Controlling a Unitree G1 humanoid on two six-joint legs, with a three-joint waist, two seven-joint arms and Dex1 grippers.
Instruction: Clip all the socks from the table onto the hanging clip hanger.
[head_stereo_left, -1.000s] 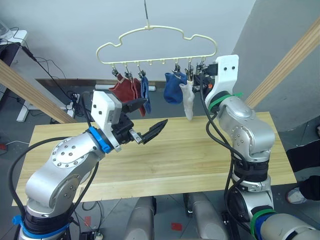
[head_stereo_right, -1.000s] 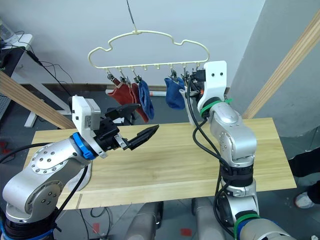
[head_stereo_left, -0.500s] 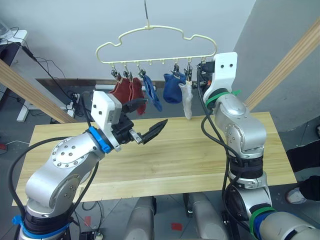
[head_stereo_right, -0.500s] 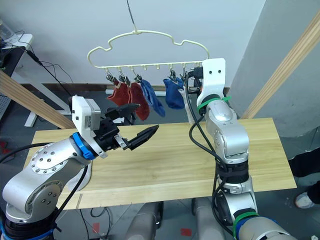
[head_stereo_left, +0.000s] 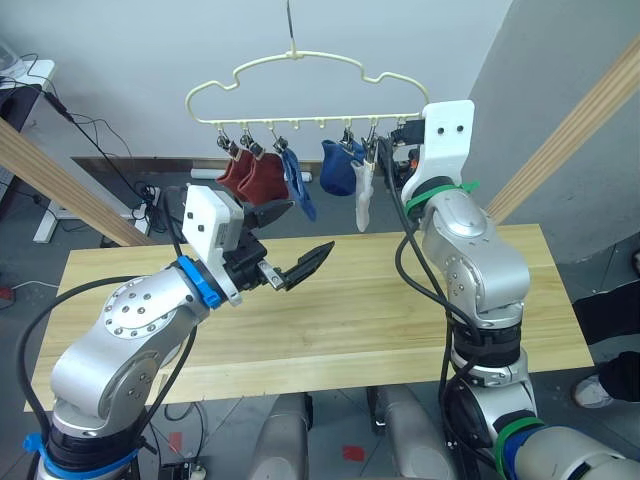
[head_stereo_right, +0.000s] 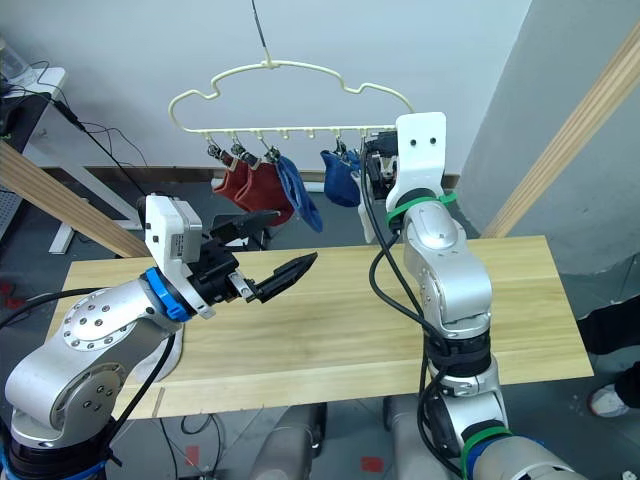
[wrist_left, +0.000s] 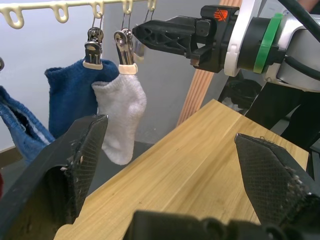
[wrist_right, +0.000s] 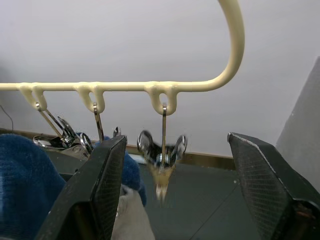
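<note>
Since a second ago your clip hanger is swinging toward the robot's left and its socks are tilting with it, while your right gripper is following it up at the bar's right end. You're holding those fingers wide apart on either side of the last empty clip, and your left gripper is hovering open and empty over the table. Five socks are hanging clipped: two red socks, a blue sock, another blue one and a grey sock.
</note>
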